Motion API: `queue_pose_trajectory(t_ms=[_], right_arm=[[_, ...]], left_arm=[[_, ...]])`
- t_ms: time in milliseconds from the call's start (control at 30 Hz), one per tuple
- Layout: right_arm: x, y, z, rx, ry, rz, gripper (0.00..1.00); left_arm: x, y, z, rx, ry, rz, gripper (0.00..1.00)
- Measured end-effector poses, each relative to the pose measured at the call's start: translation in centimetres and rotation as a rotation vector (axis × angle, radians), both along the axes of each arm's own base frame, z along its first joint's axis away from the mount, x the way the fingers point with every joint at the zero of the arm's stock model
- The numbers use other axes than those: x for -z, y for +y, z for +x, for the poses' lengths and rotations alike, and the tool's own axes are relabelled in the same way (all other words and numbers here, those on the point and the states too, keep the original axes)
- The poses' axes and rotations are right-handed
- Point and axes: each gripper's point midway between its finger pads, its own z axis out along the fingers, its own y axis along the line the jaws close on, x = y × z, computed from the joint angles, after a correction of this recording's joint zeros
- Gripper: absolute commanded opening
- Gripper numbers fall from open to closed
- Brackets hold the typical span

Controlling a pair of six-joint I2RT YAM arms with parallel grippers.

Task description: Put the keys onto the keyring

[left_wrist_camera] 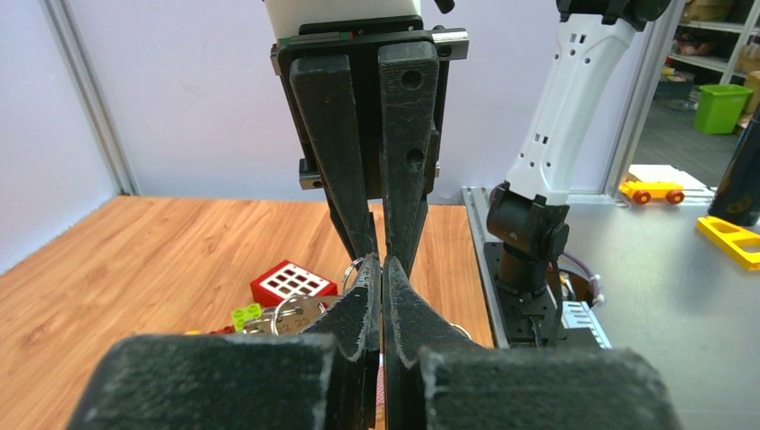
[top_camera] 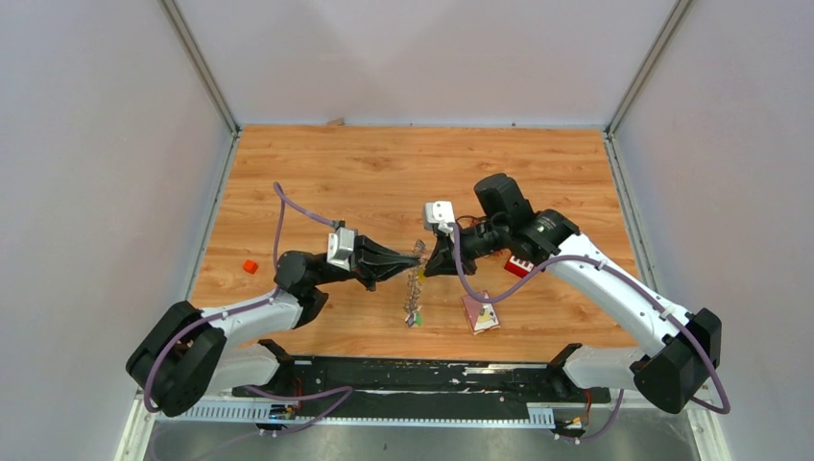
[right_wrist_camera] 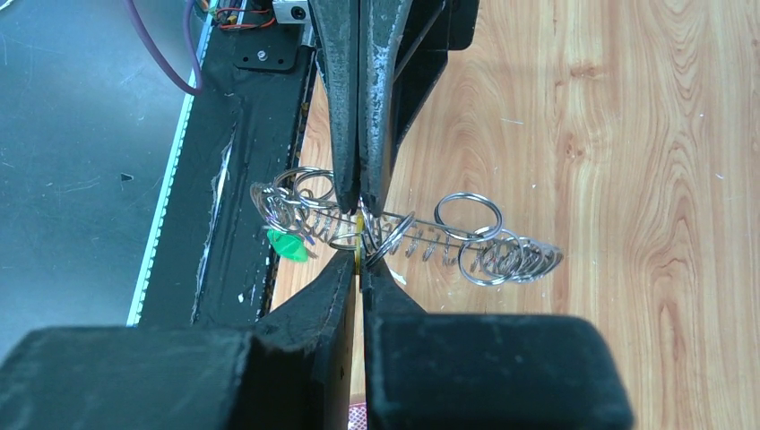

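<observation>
Right wrist: right end effector (right_wrist_camera: 360,269) pinches yellow key (right_wrist_camera: 359,244) at keyring (right_wrist_camera: 408,240).

One keyring (top_camera: 414,288), one yellow key (top_camera: 422,275), one red block (top_camera: 519,265) — one orange cube (top_camera: 250,266).

- Top external: high above and behind both arm bases, tilted down and far enough off to take in the whole orange-brown wooden table (top_camera: 384,163).
- Left wrist: low behind the black two-finger left gripper (left_wrist_camera: 383,269), facing almost level toward the table's right edge.
- Right wrist: close behind the black two-finger right gripper (right_wrist_camera: 360,260), looking steeply down toward the left edge.
- All three views share the keyring of looped silver wire (right_wrist_camera: 421,237) mid-table.
</observation>
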Motion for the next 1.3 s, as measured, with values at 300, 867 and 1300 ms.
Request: queue_pose_trajectory(t_ms=[300,867,1300], right_arm=[[-0.3,0.4,-0.1,-0.004,0.011,0.029,0.00],[-0.1,1.1,-0.2,0.019,-0.001,0.029,0.03],[-1.9,-0.3,1.0,0.102,-0.103,0.046,0.30]], left_arm=[[-0.1,-0.1,0.1,-0.002,-0.003,-0.010,0.00],[-0.2,0.0,1.0,-0.044,0.008,-0.024,0.00],[0.3,-0.1,0.9,-0.036,0.013,-0.009,0.00]])
